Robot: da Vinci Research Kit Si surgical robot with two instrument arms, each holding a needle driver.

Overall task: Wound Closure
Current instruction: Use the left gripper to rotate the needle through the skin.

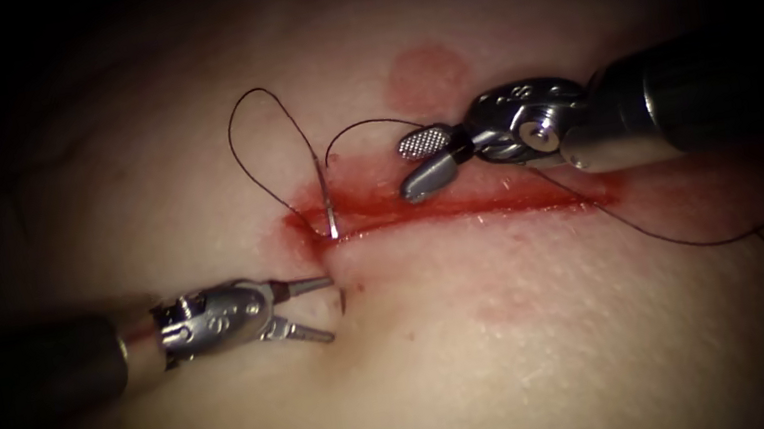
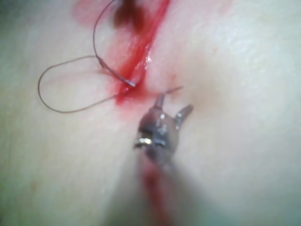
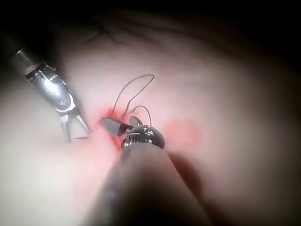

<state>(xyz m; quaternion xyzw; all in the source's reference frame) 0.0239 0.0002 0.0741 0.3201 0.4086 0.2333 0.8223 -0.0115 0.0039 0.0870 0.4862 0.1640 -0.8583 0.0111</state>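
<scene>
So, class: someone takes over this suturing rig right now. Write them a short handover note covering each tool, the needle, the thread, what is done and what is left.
Left tool: jaws open, holding nothing, just below the cut's left end.
Right tool: jaws open, holding nothing, above the cut.
Needle: in the tissue at the cut's left end; its tail stands up out of the upper edge and its tip peeks out below the cut, by the left tool.
Thread: loops from the needle's tail, then trails past the right tool.
Done: needle set through both edges.
Left: the cut is open along its length, wet with red fluid.

off-task | round pink blotch (image 1: 425, 77) — soft-edged (paler at its rim) | fainter pink patch (image 1: 517, 305) — lower
</scene>
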